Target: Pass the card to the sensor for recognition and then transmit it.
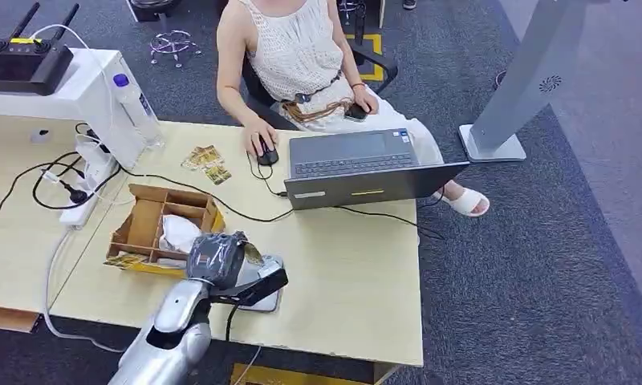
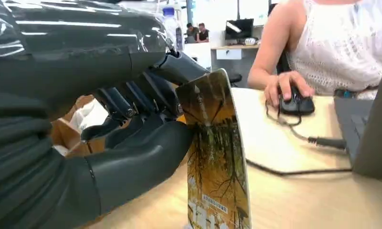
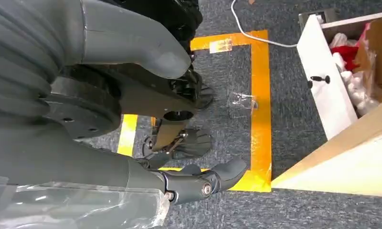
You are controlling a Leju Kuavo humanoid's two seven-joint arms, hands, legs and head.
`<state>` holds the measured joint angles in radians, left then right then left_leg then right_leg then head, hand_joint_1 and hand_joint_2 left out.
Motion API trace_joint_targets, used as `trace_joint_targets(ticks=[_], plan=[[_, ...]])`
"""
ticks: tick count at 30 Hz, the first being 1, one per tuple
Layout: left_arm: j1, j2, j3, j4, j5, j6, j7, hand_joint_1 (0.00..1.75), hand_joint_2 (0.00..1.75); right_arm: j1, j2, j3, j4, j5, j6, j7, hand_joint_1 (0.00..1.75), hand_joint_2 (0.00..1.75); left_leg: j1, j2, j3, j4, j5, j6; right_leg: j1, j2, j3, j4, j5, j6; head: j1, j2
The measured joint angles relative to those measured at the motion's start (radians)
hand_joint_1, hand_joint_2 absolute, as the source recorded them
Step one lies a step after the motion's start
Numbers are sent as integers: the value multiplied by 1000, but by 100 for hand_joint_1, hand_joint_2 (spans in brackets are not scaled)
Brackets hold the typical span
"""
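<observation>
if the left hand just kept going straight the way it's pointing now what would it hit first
Probably the white sensor pad right ahead of the left hand and its card; farther along that line stands the laptop. Depth is hard to judge.

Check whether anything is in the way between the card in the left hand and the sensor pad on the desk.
Nothing visible blocks it. The left hand holds the card upright at the white sensor pad by the desk's near edge; the cardboard box sits off to the side.
</observation>
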<state>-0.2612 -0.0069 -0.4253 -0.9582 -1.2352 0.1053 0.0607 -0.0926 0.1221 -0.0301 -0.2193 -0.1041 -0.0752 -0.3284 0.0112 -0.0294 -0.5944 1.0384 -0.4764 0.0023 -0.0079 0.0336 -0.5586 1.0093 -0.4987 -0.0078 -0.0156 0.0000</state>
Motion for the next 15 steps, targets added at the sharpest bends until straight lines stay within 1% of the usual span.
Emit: trace_joint_targets(ticks=[2, 5, 15], plan=[[-2, -3, 0, 13, 0, -13, 5, 175, 175, 0, 0, -4, 0, 3, 0, 2, 0, 175, 0, 0, 0, 0, 0, 0, 0, 0, 0, 0, 0, 0, 0, 0], [-4, -8, 0, 31, 0, -14, 10, 175, 175, 1, 0, -10, 0, 7, 0, 3, 0, 175, 0, 0, 0, 0, 0, 0, 0, 0, 0, 0, 0, 0, 0, 0], [-12, -10, 0, 50, -6, -32, 21, 175, 175, 2, 0, -15, 0, 10, 0, 3, 0, 175, 0, 0, 0, 0, 0, 0, 0, 0, 0, 0, 0, 0, 0, 0]])
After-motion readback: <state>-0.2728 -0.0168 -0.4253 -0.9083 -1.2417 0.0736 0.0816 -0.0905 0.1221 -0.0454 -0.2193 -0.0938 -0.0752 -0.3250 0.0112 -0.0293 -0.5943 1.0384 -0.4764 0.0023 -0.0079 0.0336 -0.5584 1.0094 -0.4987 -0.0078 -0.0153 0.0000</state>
